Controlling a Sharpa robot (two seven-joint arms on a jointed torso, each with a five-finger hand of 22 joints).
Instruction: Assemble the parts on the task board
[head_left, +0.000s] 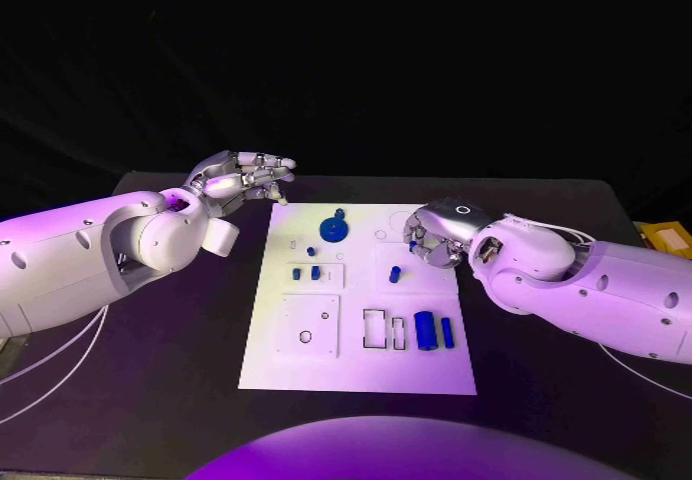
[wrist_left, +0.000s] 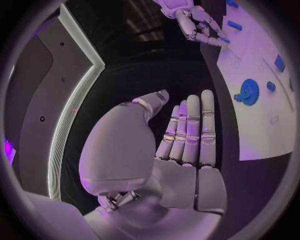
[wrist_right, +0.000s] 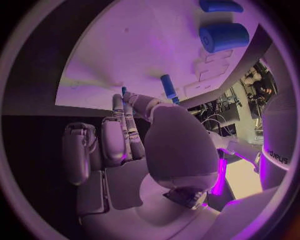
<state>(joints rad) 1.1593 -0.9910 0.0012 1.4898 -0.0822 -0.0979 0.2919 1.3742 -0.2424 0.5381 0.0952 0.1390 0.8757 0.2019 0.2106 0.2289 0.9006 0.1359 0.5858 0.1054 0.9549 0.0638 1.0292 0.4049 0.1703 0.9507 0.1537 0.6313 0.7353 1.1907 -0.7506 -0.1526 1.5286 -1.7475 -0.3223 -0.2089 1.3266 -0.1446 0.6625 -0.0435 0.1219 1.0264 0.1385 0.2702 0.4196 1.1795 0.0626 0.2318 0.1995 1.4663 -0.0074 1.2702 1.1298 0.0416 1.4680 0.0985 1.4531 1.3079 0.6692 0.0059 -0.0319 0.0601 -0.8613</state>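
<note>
Centrally, white task board (head_left: 361, 370) with blue parts (head_left: 424, 329), left hand (head_left: 238, 180) empty, right hand (head_left: 433, 238) pinching small blue pin (wrist_right: 124, 91)

My task board (head_left: 361, 372), a white plate, lies flat mid-table. A blue gear (head_left: 333, 228) sits near its far edge, small blue pegs (head_left: 306, 272) left of centre, and a thick blue cylinder (head_left: 426, 330) with a slimmer bar (head_left: 447, 333) toward the near right corner.
</note>
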